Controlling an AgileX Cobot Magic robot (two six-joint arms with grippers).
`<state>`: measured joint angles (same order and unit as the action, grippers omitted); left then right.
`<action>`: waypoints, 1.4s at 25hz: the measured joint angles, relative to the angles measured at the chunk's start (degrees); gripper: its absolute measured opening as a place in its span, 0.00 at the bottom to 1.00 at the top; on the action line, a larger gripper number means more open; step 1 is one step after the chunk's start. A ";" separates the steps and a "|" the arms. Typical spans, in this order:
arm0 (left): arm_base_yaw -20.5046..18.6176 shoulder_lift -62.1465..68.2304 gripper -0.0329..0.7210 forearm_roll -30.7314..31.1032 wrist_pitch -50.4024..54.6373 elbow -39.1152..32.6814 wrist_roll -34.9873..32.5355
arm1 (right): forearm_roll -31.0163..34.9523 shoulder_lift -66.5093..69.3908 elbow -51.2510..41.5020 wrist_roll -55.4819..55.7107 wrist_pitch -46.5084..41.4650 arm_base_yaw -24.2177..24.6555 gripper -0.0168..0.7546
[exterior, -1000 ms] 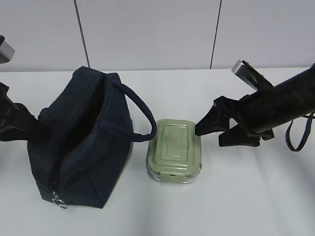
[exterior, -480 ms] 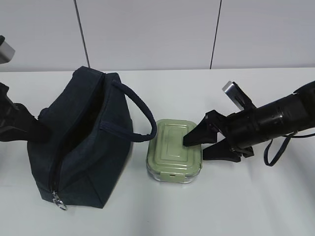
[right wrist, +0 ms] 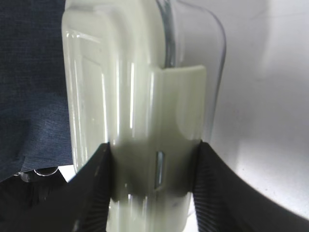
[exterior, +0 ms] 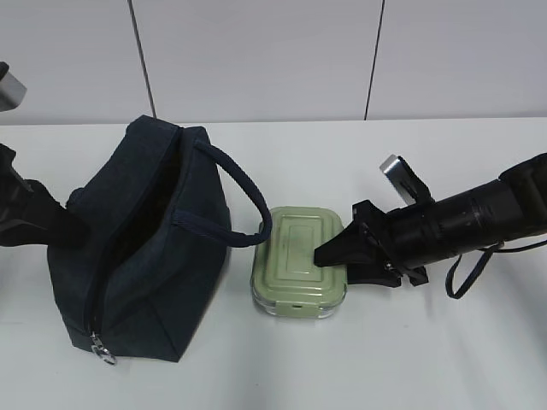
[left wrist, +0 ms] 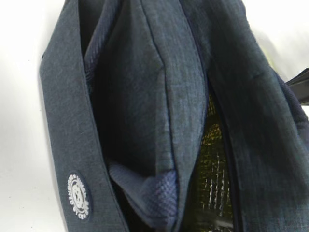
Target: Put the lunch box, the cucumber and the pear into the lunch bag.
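Observation:
The navy lunch bag [exterior: 145, 256] stands open at the left, its silvery lining [left wrist: 212, 159] showing in the left wrist view. My left gripper [exterior: 73, 229] holds the bag's left rim as one narrow wedge; its fingers are hidden in the left wrist view, where the bag's fabric [left wrist: 145, 96] fills the frame. The sage-green lunch box [exterior: 295, 256] sits on the table right of the bag. My right gripper [exterior: 329, 260] is shut on its right end. In the right wrist view the gripper [right wrist: 152, 179] clamps the box [right wrist: 130, 96] across its clip. The cucumber and the pear are out of view.
The bag's loop handle [exterior: 244, 192] arches over towards the lunch box's left end. The zip pull [exterior: 102, 348] hangs at the bag's front bottom corner. A cable loop [exterior: 466, 269] hangs under my right arm. The white table [exterior: 282, 162] meets a wall behind.
My right gripper has come down and to the left from above the table and has closed on the lunch box's right end, nudging the box slightly left. The left arm and the bag have not moved.

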<state>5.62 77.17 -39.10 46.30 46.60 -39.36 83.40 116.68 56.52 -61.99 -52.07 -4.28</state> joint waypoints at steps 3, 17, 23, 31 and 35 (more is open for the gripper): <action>0.00 0.00 0.04 0.00 0.00 0.00 0.00 | -1.51 -4.70 -0.22 -0.39 4.61 0.00 0.45; 0.00 0.00 0.04 0.05 0.05 0.00 0.00 | 3.42 -23.88 9.68 2.17 9.51 -8.21 0.45; 0.00 0.00 0.04 0.05 0.05 0.00 0.00 | 3.51 -19.05 14.82 2.25 13.68 -22.26 0.45; 0.00 0.00 0.04 0.11 -0.08 0.05 0.00 | -7.52 -13.28 17.26 11.21 22.60 -26.44 0.45; 0.00 0.00 0.04 0.11 -0.12 0.05 0.00 | -29.30 -11.63 17.26 29.78 22.21 -26.44 0.45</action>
<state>5.62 77.17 -39.00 46.17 46.65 -39.36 54.10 105.05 73.78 -32.21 -29.86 -30.71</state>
